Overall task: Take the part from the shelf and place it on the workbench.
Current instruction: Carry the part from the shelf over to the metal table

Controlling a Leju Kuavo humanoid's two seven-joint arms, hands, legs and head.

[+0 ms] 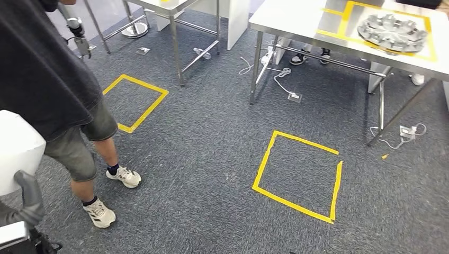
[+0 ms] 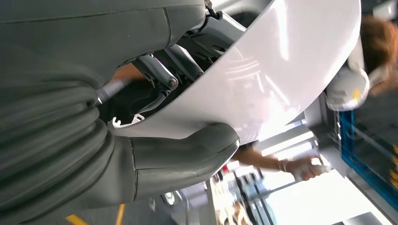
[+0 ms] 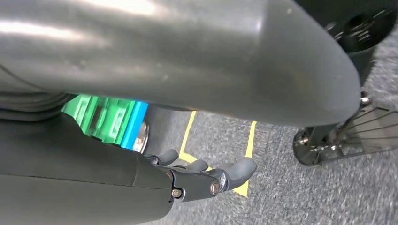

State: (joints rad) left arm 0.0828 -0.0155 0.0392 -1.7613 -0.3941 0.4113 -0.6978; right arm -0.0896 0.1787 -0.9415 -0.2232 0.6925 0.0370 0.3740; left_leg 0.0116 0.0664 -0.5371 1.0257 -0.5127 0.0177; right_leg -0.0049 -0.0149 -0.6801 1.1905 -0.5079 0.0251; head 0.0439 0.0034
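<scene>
The white part (image 2: 263,70) is gripped by the left hand (image 2: 141,140), its thick thumb pressed against the glossy surface, far from the workbench (image 1: 296,24), which stands beyond a yellow tape square (image 1: 299,174), while the right hand (image 3: 206,178) hangs with fingers loosely curled, holding nothing.

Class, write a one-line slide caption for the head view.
Left hand holds a white part beside a walking person; a workbench stands ahead past a yellow tape square.
</scene>
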